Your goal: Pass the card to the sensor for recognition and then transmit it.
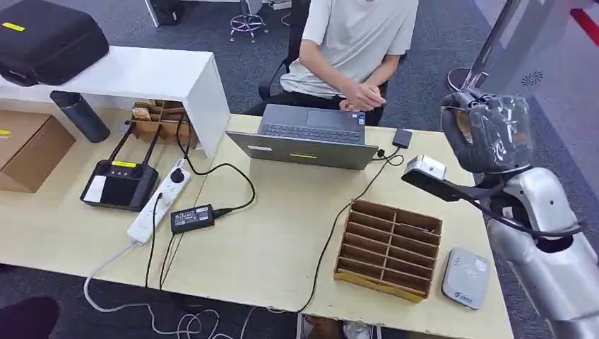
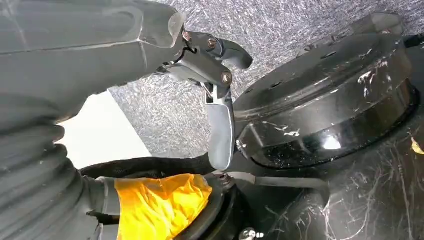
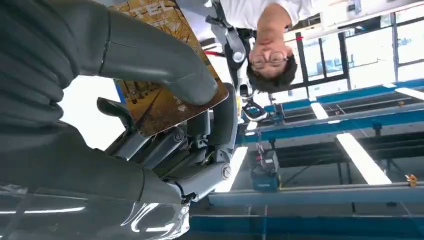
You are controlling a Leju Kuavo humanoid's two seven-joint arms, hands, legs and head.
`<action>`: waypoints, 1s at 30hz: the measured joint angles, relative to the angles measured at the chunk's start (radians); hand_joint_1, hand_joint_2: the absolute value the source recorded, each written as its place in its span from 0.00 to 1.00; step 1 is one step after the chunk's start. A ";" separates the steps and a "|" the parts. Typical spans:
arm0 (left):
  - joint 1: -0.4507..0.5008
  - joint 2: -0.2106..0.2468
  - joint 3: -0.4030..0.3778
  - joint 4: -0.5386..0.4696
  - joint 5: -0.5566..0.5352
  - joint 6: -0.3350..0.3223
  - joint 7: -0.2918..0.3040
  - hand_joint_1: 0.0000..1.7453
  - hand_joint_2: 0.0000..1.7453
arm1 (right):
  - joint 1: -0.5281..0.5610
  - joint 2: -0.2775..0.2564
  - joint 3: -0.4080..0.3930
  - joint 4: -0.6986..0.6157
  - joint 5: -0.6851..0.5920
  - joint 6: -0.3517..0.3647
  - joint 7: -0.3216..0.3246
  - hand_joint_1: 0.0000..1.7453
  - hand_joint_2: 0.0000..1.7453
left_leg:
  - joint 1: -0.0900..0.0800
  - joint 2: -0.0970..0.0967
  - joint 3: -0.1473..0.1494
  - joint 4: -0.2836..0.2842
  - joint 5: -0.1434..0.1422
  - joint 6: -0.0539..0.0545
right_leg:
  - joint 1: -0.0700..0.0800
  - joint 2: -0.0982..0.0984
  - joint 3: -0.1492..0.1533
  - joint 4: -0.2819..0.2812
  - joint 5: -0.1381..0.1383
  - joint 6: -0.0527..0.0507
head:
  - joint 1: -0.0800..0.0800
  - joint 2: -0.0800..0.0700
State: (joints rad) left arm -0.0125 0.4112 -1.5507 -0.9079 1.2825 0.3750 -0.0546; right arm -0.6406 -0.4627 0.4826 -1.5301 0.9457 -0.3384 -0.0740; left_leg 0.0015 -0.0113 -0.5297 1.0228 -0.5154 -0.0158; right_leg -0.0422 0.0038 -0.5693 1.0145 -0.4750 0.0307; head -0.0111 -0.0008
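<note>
Silver right arm raised above table; right robot hand clamping brown card; left robot hand empty, fingers apart

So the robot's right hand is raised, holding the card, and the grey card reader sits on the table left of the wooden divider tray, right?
Not quite. The right hand is raised, holding the card, but the head view shows the grey card reader on the table to the right of the wooden divider tray, not left.
</note>
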 joint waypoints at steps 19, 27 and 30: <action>-0.035 -0.097 0.000 0.261 -0.116 -0.205 0.010 0.00 1.00 | -0.360 0.184 0.273 0.551 0.208 0.045 0.069 1.00 1.00 | 0.000 0.000 -0.002 0.000 0.003 -0.001 | 0.000 0.000 -0.002 0.001 0.001 -0.001 | 0.000 0.000; -0.036 -0.113 0.000 0.293 -0.119 -0.215 0.010 0.00 1.00 | -0.378 0.198 0.303 0.595 0.208 0.048 0.074 1.00 1.00 | 0.000 0.000 -0.002 0.000 0.003 -0.001 | 0.000 0.000 -0.002 0.000 0.001 -0.001 | 0.000 0.000; -0.038 -0.120 0.000 0.305 -0.128 -0.223 0.010 0.00 1.00 | -0.387 0.211 0.309 0.629 0.208 0.044 0.080 1.00 1.00 | 0.000 0.000 -0.002 0.000 0.003 -0.001 | 0.001 0.000 -0.002 0.001 0.002 -0.001 | 0.000 0.000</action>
State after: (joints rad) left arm -0.0504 0.2911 -1.5507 -0.6027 1.1543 0.1518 -0.0450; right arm -1.0272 -0.2518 0.7916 -0.9010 1.1532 -0.2941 0.0061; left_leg 0.0019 -0.0115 -0.5317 1.0228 -0.5123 -0.0172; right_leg -0.0417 0.0038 -0.5715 1.0150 -0.4734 0.0294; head -0.0111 -0.0008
